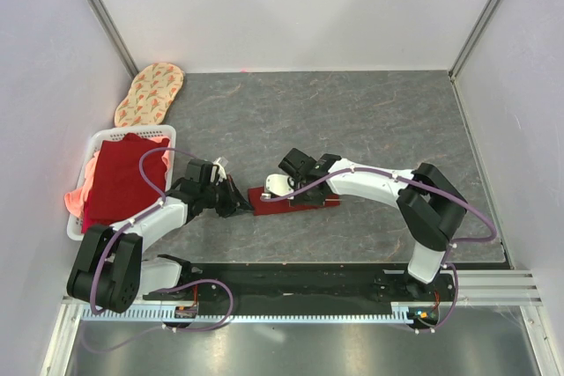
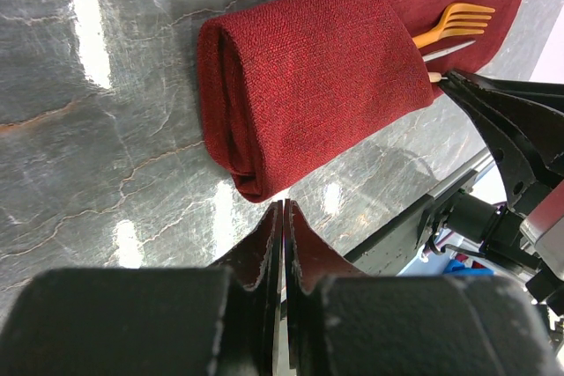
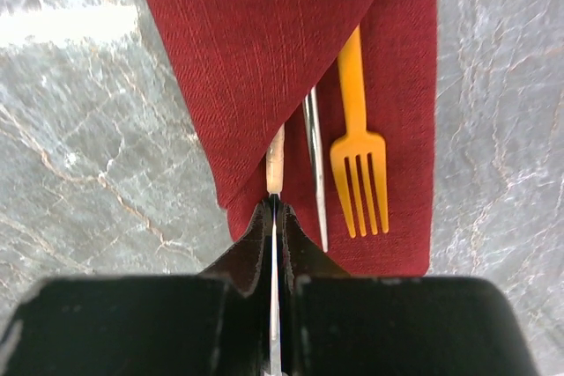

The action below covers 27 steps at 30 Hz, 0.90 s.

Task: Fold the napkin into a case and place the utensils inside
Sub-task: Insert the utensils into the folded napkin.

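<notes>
Closest to the left wrist camera, the left gripper (image 2: 284, 210) has its two black fingers pressed nearly together with nothing between them. Its tips sit just beside the folded end of the napkin (image 2: 308, 85).

That dark red napkin lies folded into a flat layered pocket on the grey marbled table (image 2: 106, 173). In the overhead view it is near the middle of the table, between the two wrists. Its rolled, closed end faces the left gripper.

From the slanted opening at the other end, three utensils stick out onto the cloth's back layer. One is an orange-gold fork (image 3: 352, 121) with its tines showing, and a thin silver piece (image 3: 315, 173) lies beside it. The third is a pale-tipped piece (image 3: 276, 160) (mostly hidden under the flap).

The right gripper (image 3: 273, 209) is closed too, its fingertips right against the end of the pale-tipped piece. Whether they pinch it I cannot tell.

At the table's left edge a white basket (image 1: 166, 132) holds red and pink cloths (image 1: 119, 178). A beige patterned mat (image 1: 150, 94) lies behind it.
</notes>
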Motion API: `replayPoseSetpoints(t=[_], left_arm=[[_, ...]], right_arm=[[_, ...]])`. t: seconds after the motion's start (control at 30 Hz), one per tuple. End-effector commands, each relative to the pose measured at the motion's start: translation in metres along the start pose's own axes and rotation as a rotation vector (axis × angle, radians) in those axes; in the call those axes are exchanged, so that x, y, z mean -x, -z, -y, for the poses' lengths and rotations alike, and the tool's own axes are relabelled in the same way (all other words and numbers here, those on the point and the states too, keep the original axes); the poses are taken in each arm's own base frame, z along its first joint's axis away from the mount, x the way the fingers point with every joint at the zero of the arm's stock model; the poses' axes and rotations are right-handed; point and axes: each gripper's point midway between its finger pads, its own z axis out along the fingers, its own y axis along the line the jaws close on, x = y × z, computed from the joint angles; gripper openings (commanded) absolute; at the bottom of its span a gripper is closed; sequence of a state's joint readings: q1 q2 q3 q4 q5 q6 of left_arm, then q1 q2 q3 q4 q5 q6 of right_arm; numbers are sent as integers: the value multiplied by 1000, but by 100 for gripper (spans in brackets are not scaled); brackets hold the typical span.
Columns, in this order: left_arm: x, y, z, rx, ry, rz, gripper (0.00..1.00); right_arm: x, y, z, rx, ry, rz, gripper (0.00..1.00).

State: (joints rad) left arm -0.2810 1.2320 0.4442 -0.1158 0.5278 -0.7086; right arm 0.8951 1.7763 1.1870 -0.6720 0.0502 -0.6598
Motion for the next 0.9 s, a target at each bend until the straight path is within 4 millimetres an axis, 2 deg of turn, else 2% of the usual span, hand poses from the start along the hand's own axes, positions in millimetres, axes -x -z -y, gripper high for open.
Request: replayPoseSetpoints(t=[0.0,0.4,0.47,0.5,0.53,0.67,0.7,0.87], left_arm=[[9,1,7,-24,-5,42,7],[9,2,8,-30,-6,47,7],[10,3,8,-30,-7,49,7],[10,3,9,-31,-8,50,7],[10,2,8,-29,-6,48,7],[10,2,8,-28,-7,47,7],[10,2,8,-28,-7,47,7],[10,1,8,-32,-9,44,7]], right_arm=[[24,3,12,-37,29,60,0],[48,-4,14,-24,72,84,4],[46,-4,15,-31,70,74,7],[45,-3,16,-35,68,73,13],[40,-3,13,-32,69,64,16],[30,0,11,-47,56,52,21],[29,3,12,-59,49,54,27],[16,5,9,-65,28,51,32]])
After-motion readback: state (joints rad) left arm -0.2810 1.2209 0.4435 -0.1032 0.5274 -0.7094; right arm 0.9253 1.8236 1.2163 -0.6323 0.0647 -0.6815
